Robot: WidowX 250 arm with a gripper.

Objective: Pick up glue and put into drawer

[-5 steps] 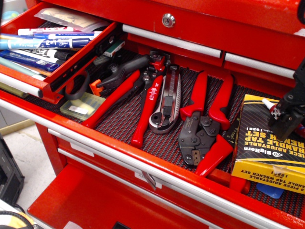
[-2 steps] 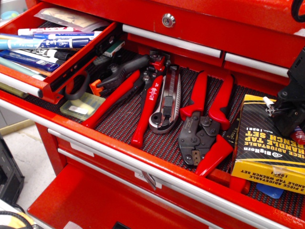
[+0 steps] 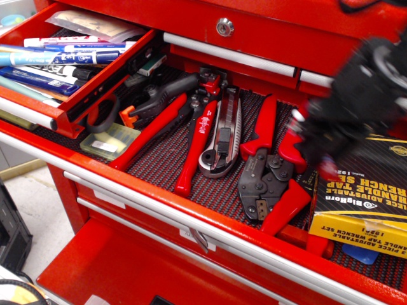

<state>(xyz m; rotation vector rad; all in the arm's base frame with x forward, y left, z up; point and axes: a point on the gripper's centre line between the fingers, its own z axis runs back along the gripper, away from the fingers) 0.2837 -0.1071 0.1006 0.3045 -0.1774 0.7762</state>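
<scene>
While the gripper [image 3: 321, 143] is a motion-blurred mass over the red crimpers [image 3: 270, 168], can't tell jaws' state; glue maybe the red smear at its tip. Risk: glue drops among tools en route to narrow drawer [image 3: 102, 79] w/ markers [image 3: 57, 57]

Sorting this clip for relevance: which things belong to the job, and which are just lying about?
Job: gripper, blurred; small drawer; glue, lost in the blur.
Lying about: pliers, crimper, knife, markers, wrench box.
</scene>
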